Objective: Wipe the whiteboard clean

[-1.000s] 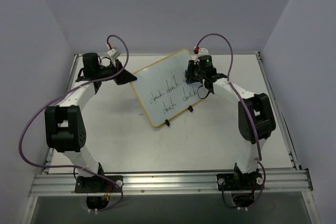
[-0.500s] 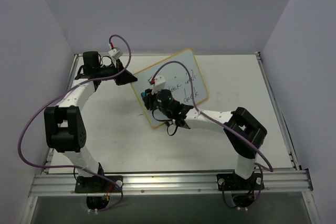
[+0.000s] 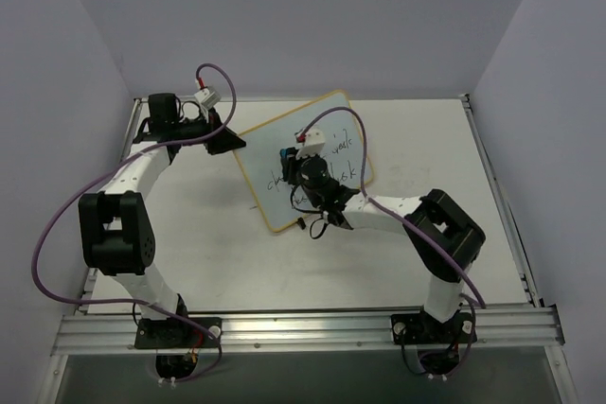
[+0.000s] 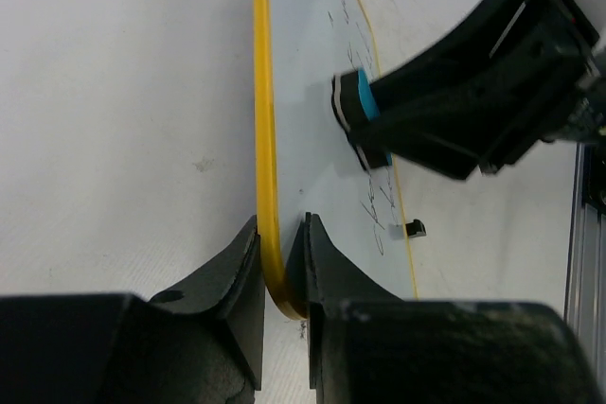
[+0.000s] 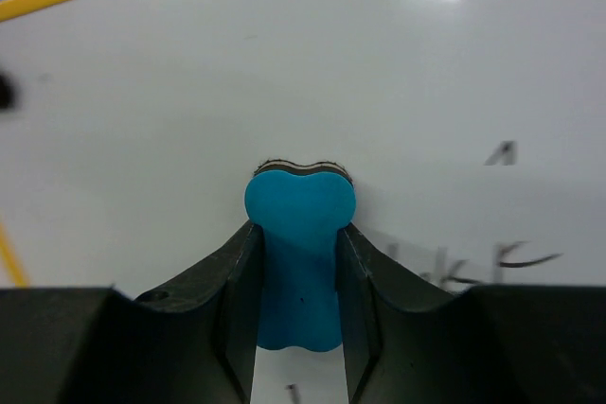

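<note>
The whiteboard (image 3: 263, 156), white with a yellow frame, stands tilted on the table and bears black handwriting on its right and lower left parts. My left gripper (image 3: 230, 142) is shut on its upper left corner; the left wrist view shows my jaws (image 4: 280, 238) clamped on the yellow rim (image 4: 262, 92). My right gripper (image 3: 290, 156) is shut on the blue bone-shaped eraser (image 3: 286, 151) and presses it against the board's face. The right wrist view shows the eraser (image 5: 301, 201) between my fingers, its felt end on the board (image 5: 284, 63). It also shows in the left wrist view (image 4: 361, 101).
A black clip foot (image 3: 301, 224) sits at the board's lower edge; it also shows in the left wrist view (image 4: 414, 228). The right arm (image 3: 398, 210) reaches across the table in front of the board. Walls stand close round the table.
My right gripper swept the eraser from the board's right edge to its lower left, then up toward the middle. The writing in view is still there. The left gripper has held still.
</note>
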Motion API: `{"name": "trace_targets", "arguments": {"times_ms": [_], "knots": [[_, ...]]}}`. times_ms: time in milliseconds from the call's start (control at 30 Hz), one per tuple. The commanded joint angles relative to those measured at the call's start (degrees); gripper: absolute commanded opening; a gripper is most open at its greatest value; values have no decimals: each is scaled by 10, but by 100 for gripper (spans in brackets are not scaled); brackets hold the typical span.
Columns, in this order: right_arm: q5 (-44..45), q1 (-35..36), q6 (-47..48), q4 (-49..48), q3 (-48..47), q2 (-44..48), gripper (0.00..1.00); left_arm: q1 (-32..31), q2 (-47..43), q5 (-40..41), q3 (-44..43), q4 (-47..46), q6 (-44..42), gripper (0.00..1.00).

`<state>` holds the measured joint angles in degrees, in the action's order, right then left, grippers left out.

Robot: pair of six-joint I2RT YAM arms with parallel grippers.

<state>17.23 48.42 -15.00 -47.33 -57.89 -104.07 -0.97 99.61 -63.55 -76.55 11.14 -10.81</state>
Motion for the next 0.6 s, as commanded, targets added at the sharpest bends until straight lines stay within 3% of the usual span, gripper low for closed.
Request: {"name": "trace_targets", "arguments": {"times_ms": [0, 233, 333, 567], "knots": [[61, -56, 14, 5, 37, 8, 0, -9, -11, -39, -28, -2, -74, 2], [4, -153, 34, 7, 34, -4, 0, -9, -15, -34, -30, 7, -83, 2], [-20, -156, 35, 8, 31, 2, 0, -10, -14, -34, -32, 8, -84, 2], [-23, -27, 17, -72, 65, 16, 0, -10, -10, -34, -38, 19, -92, 2]]}}
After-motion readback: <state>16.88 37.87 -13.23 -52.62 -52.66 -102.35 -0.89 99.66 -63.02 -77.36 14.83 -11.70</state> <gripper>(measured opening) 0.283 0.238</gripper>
